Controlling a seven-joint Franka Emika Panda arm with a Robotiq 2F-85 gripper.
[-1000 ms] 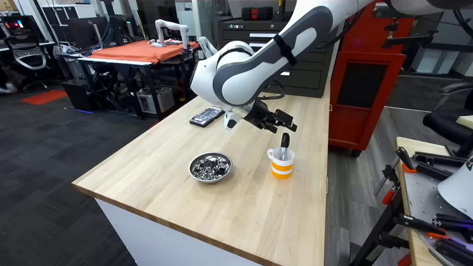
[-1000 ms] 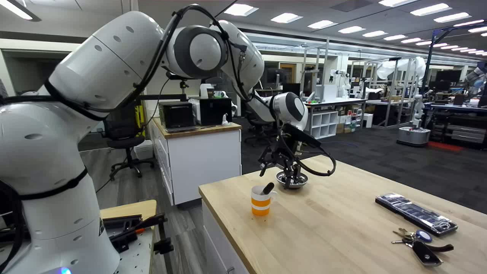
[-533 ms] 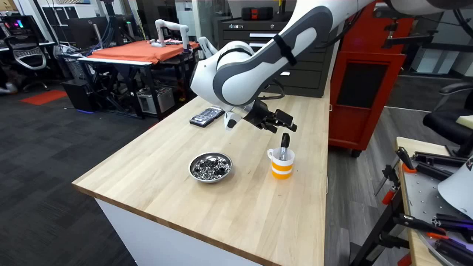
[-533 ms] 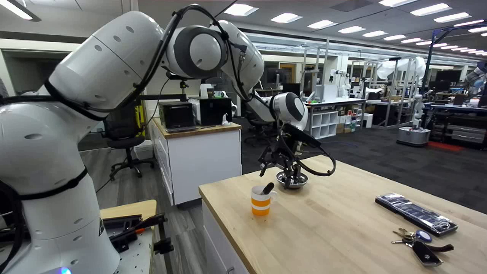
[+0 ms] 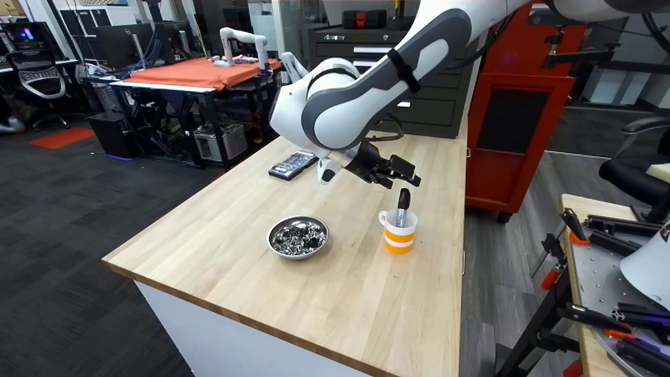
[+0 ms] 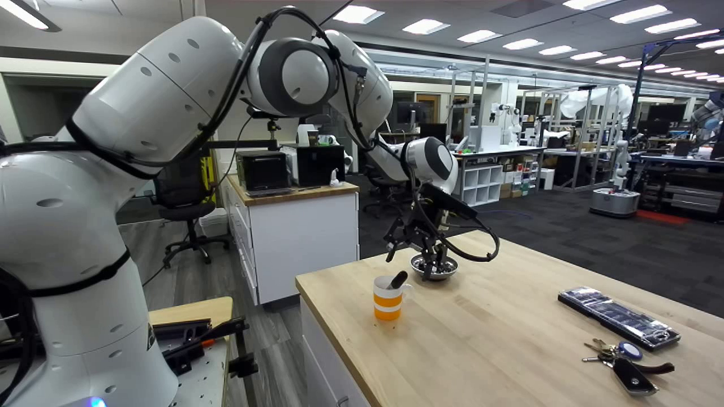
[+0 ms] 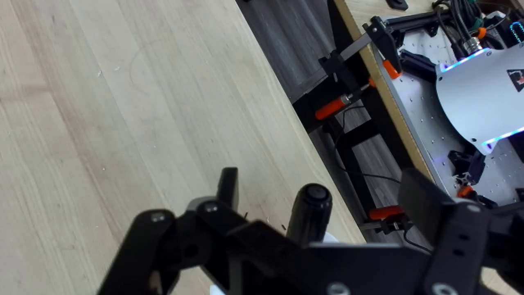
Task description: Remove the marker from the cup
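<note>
Your jaws stand spread wide and have hold of nothing. At the bottom of the wrist view the gripper (image 7: 321,194) frames the black end of the marker (image 7: 310,215), about midway across the gap, with no contact showing. In an exterior view, right of centre and low, the marker leans in the cup (image 5: 399,241), its black end above the rim and just below the gripper in the frame. Left of it sits the metal bowl (image 5: 282,225); farther back, a flat case (image 5: 293,165) lies just left of centre. I judge the step in hand to be the approach, the grasp not yet made. Next you should need a careful descent onto that black end, a firm close, then a lift following the marker's lean, so the cup doesn't come along.
</note>
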